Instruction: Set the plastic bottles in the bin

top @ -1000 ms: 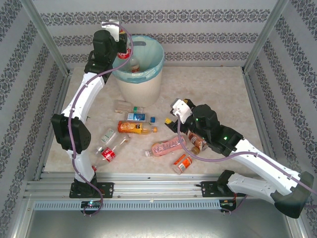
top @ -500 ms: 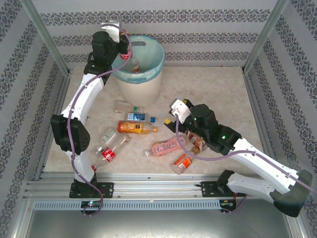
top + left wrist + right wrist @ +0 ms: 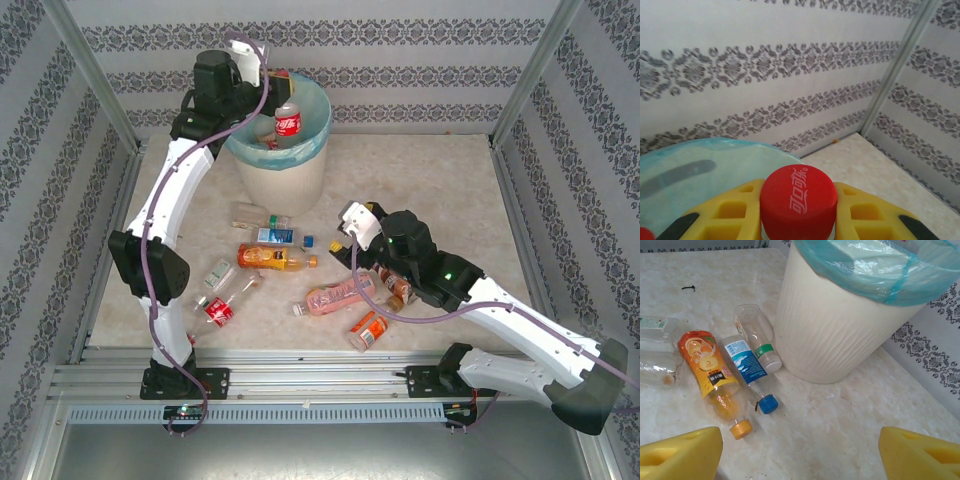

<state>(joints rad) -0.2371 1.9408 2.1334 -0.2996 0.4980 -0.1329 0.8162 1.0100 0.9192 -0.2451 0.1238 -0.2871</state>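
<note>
bin [image 3: 282,178]: is standing on the table [image 3: 450,190], with its light blue bag [image 3: 715,152] folding out over the rim.
left gripper [image 3: 276,84]: is reaching in over the bin's far left rim, its yellow fingers [image 3: 727,212] closing to a narrow gap on a red cap [image 3: 798,202].
cola bottle [image 3: 287,122]: is hanging from that grip over the middle of the bin's mouth, its red label showing. How far down into the bin it is reaching cannot be told.
right gripper [image 3: 800,455]: is hovering well above the table on the bin's near right side, its fingers spreading wide and gripping nothing.
green-label bottle [image 3: 756,335]: is lying on its side closest to the bin, its white cap just beside the bin's wall.
blue-label bottle [image 3: 745,362]: is lying next outward from the bin on the near side.
orange juice bottle [image 3: 707,367]: is lying a little farther out from the bin.
pink bottle [image 3: 338,295], brown bottle [image 3: 397,287], small orange bottle [image 3: 370,328]: are lying well apart from the bin, toward its near right.
red-label clear bottle [image 3: 222,308]: is lying well apart from the bin, toward its near left.
</note>
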